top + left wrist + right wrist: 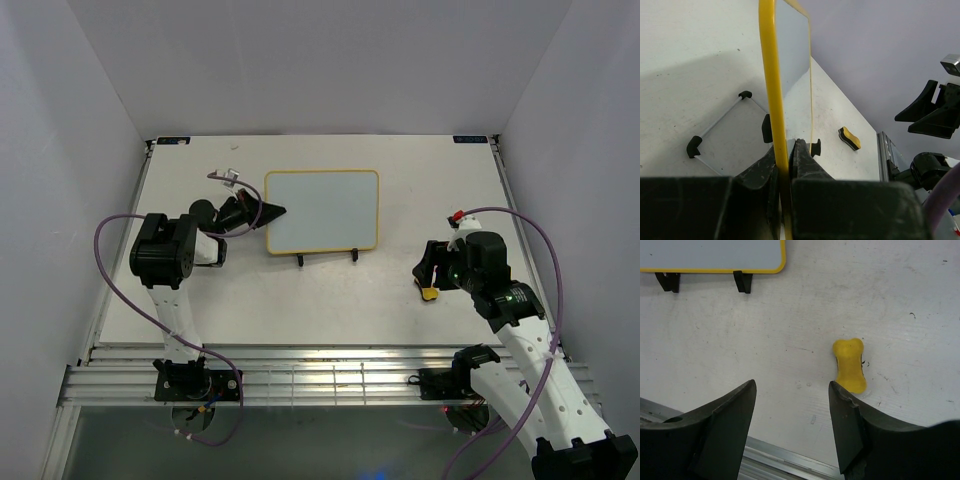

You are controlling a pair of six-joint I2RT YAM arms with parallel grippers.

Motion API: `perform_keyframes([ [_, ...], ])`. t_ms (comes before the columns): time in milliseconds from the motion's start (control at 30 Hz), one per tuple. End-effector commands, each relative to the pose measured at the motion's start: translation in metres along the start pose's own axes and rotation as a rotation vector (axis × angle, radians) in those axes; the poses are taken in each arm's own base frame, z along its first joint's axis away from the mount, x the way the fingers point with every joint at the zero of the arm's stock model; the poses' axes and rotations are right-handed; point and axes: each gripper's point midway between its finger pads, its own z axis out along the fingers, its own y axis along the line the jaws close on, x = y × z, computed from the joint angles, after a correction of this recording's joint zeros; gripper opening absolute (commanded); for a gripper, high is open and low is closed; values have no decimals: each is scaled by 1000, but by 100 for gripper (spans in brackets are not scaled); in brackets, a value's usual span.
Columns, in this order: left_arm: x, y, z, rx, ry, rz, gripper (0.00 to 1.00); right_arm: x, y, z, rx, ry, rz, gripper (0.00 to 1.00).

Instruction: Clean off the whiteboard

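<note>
The whiteboard, white with a thin yellow frame, stands on a black wire easel mid-table; its face shows no marks. My left gripper is shut on its left edge. In the left wrist view the yellow frame runs between the closed fingers. The yellow bone-shaped eraser lies flat on the table at the right. My right gripper is open and empty just above and left of it. In the right wrist view the eraser lies just beyond the right fingertip, and the board's lower edge is at top left.
The easel's wire base and black feet spread out behind the board. Its front feet hold the board's lower edge. An aluminium rail runs along the table's near edge. White walls enclose the table on three sides.
</note>
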Motion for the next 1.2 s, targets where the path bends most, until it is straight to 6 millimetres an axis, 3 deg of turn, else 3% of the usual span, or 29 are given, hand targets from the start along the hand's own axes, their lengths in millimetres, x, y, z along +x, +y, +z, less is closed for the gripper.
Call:
perform_keyframes([
  [0, -27, 12, -14, -24, -143, 445, 16, -12, 5, -1, -30, -43, -26, 65],
  [333, -16, 22, -22, -77, -141, 455, 17, -13, 9, -1, -53, -48, -30, 65],
  [500, -15, 18, -23, -61, -130, 469, 17, -11, 10, 0, -62, -48, -32, 65],
  [700, -11, 19, -26, -81, -133, 448, 30, -12, 12, -1, -71, -66, -35, 66],
  [900, -9, 18, -29, -102, -142, 433, 34, -12, 12, -4, -73, -76, -36, 67],
  [933, -9, 17, -29, -103, -143, 433, 44, -13, 13, -4, -75, -79, -38, 66],
  [967, -9, 16, -29, -101, -143, 434, 69, -12, 12, -4, -74, -79, -39, 67],
  [1033, -11, 16, -29, -105, -149, 440, 72, -13, 12, -4, -75, -78, -37, 67],
  [1133, -10, 15, -28, -100, -145, 437, 98, -12, 13, -4, -76, -76, -39, 67],
  [1167, -13, 14, -27, -95, -148, 438, 98, -11, 13, -3, -77, -74, -39, 67],
])
